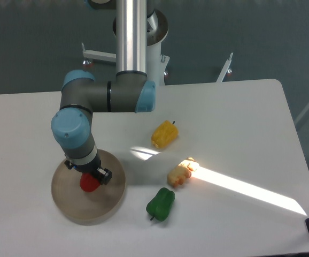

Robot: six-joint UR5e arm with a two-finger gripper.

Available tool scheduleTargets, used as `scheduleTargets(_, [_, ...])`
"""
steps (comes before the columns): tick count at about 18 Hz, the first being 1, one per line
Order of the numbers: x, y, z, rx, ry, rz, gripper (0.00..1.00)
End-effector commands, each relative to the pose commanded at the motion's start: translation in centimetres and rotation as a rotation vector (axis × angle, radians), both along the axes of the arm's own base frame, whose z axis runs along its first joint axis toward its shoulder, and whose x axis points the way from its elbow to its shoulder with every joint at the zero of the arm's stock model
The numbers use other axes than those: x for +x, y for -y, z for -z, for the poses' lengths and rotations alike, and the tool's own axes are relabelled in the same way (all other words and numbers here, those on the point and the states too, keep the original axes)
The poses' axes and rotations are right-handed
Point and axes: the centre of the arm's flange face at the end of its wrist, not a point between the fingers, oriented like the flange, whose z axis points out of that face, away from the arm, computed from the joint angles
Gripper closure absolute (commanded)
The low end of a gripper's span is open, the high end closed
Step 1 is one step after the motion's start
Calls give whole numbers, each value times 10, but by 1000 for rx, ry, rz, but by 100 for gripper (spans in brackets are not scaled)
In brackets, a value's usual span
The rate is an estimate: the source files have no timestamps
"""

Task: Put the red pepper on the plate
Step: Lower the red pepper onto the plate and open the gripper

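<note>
The red pepper (89, 183) is small and glossy, and it sits low over the middle of the round beige plate (88, 206) at the table's front left. My gripper (92, 178) comes down onto it from above and is shut on it. The wrist hides the pepper's top and stem. I cannot tell whether the pepper touches the plate's surface or hangs just above it.
A yellow pepper (164, 134) lies mid-table. A green pepper (160, 203) lies right of the plate. A pale orange toy food (180, 172) rests in a bright strip of sunlight. The arm's elbow (106, 97) reaches over the table behind the plate.
</note>
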Motion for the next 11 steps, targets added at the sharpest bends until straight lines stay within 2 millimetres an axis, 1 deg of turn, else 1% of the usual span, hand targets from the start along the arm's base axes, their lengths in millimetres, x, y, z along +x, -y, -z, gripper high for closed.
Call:
scheduleTargets(6, [3, -1, 4, -4, 9, -1, 45])
scheduleTargets(11, [3, -1, 3, -2, 9, -1, 44])
